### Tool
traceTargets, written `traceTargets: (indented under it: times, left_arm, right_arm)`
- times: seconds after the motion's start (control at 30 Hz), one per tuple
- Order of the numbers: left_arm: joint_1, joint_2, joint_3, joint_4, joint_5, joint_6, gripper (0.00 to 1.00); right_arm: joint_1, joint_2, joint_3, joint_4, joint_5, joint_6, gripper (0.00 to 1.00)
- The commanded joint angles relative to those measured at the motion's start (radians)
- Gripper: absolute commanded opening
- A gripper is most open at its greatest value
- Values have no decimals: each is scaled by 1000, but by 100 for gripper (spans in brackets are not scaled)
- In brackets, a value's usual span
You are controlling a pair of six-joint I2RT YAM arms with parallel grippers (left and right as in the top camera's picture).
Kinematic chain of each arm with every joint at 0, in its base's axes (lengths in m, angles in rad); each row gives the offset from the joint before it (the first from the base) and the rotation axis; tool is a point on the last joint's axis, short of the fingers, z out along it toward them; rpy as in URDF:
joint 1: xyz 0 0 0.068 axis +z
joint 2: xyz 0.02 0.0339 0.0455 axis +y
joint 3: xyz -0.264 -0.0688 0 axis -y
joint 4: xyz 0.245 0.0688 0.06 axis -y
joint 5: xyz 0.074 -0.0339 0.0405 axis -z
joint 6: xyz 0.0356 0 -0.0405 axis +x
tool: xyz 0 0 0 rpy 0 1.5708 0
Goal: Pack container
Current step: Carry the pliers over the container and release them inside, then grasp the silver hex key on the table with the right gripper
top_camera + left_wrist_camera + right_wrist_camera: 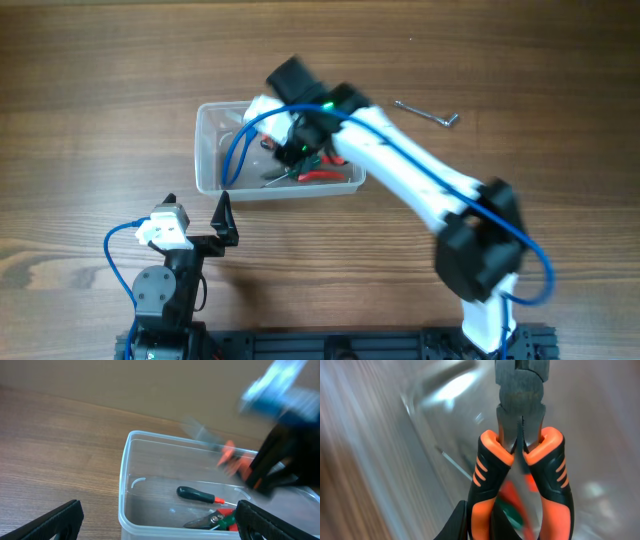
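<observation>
Over the container (213, 150), the blurred right pincer (297, 141) grips pliers (520, 415).

Pretty clearly a robotics lab bench, not a home or a proper workshop. A left arm (165, 285) and a right arm (420, 175) are mounted at a black rail (330, 345) along the near edge of a wood-grain table (80, 100), and blue cables (238, 145) are looped along them. Hand tools are set out like test props: a socket wrench on the right, a screwdriver (197, 495) in a clear plastic container (210, 150), and orange-and-black pliers (522, 475).
</observation>
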Motion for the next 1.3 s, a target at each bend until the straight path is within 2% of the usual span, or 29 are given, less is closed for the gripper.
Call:
traceTargets:
  times: [0.0, 0.07, 0.1, 0.13, 0.17, 0.23, 0.27, 0.3, 0.43, 0.53, 0.63, 0.73, 0.8, 0.83, 0.9, 0.97, 1.07, 1.17, 1.23, 1.27]
  left_arm:
    - [6, 3, -4, -1, -3, -9, 100]
    - [6, 3, -4, -1, -3, -9, 100]
    - [6, 3, -4, -1, -3, -9, 100]
    - [6, 3, -4, -1, -3, -9, 100]
    - [6, 3, -4, -1, -3, -9, 100]
    - [6, 3, -4, -1, -3, -9, 100]
    - [6, 3, -4, -1, -3, -9, 100]
    - [6, 3, -4, -1, -3, -9, 100]
    - [6, 3, -4, -1, -3, -9, 100]
    - [6, 3, -4, -1, -3, -9, 100]
    - [6, 3, -4, -1, -3, -9, 100]
    - [6, 3, -4, -1, -3, -9, 100]
    - [6, 3, -5, -1, -3, -9, 100]
    - [6, 3, -4, -1, -3, -9, 100]
    - [6, 3, -4, -1, -3, -9, 100]
    - [6, 3, -4, -1, -3, -9, 100]
    - [6, 3, -4, -1, -3, -9, 100]
    - [6, 3, -4, -1, -3, -9, 100]
    - [6, 3, -4, -1, -3, -9, 100]
    - [6, 3, -4, -1, -3, -9, 100]
  right_arm:
    - [24, 34, 6, 23, 16, -45, 4]
    - [34, 45, 6, 32, 15, -44, 8]
    - [40, 48, 6, 38, 15, -44, 33]
    - [44, 48, 6, 42, 16, -44, 63]
    - [47, 47, 9, 42, 20, -44, 72]
    - [47, 40, 25, 31, 56, -28, 73]
    - [44, 32, 42, 18, 101, 5, 79]
    - [39, 16, 71, -8, 177, 60, 79]
    - [-3, -76, 169, -93, 336, 131, 79]
    - [-90, -176, 201, -71, 395, 190, 84]
    - [-232, -245, 201, -32, 379, 264, 89]
    - [-397, -248, 196, -41, 284, 295, 89]
    - [-499, -227, 170, -48, 184, 296, 90]
    - [-553, -207, 151, -55, 121, 295, 95]
    - [-617, -162, 119, -70, 70, 256, 95]
    - [-655, -105, 95, -85, 68, 190, 91]
    - [-671, -16, 89, -100, 67, 107, 78]
    - [-666, 51, 89, -96, 68, 13, 75]
    - [-663, 85, 89, -95, 68, -74, 67]
    - [-663, 99, 89, -94, 68, -114, 60]
